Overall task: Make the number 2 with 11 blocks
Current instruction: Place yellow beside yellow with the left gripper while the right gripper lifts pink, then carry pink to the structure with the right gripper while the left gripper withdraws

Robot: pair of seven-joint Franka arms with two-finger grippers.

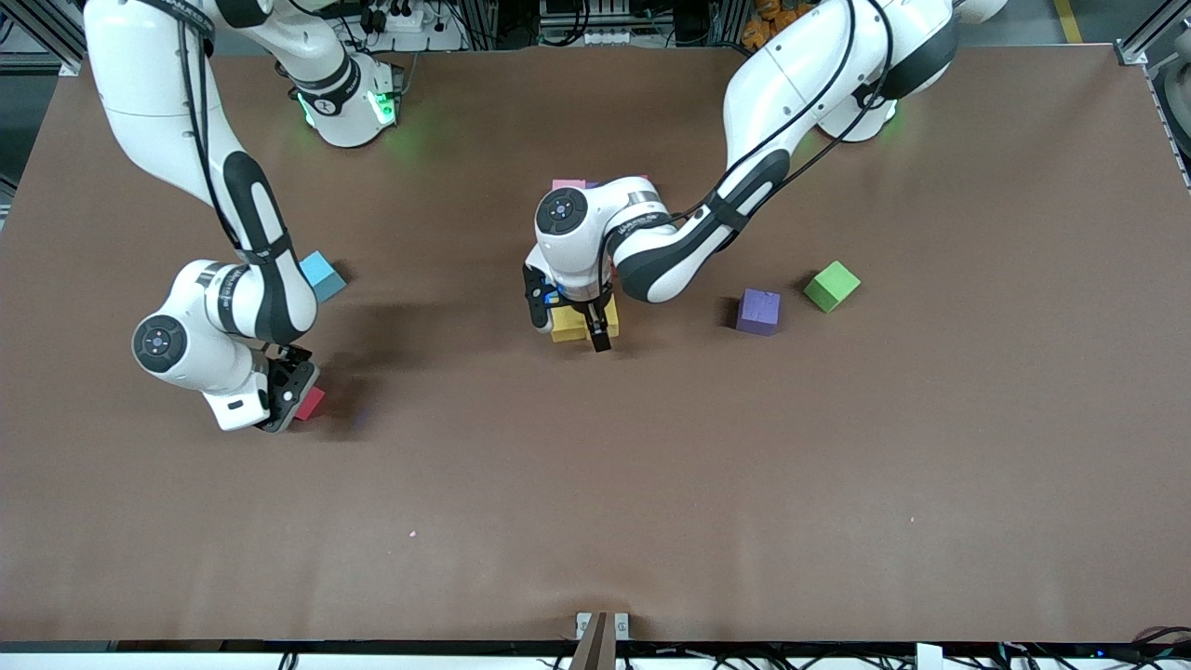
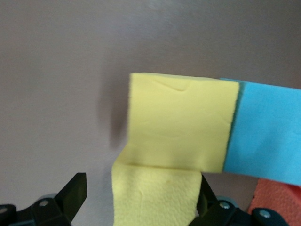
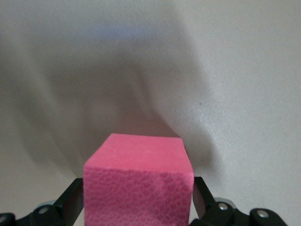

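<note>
My left gripper point(image 1: 569, 326) is open and straddles a yellow cube point(image 2: 155, 197) at the table's middle. One finger point(image 2: 75, 195) stands clear of the cube and the other touches its side. A second yellow cube point(image 2: 181, 122) adjoins it, with a light blue cube point(image 2: 265, 134) and a reddish cube point(image 2: 277, 200) beside them. The left arm hides most of this group in the front view, where only yellow point(image 1: 569, 326) and a pink cube point(image 1: 568, 184) show. My right gripper point(image 1: 296, 395) is open around a pink cube point(image 3: 138, 183) low over the table toward the right arm's end.
A light blue cube point(image 1: 323, 275) lies beside the right arm's wrist. A purple cube point(image 1: 758, 311) and a green cube point(image 1: 831, 285) lie toward the left arm's end of the brown table point(image 1: 595, 502). A small fixture point(image 1: 601, 637) stands at the table's near edge.
</note>
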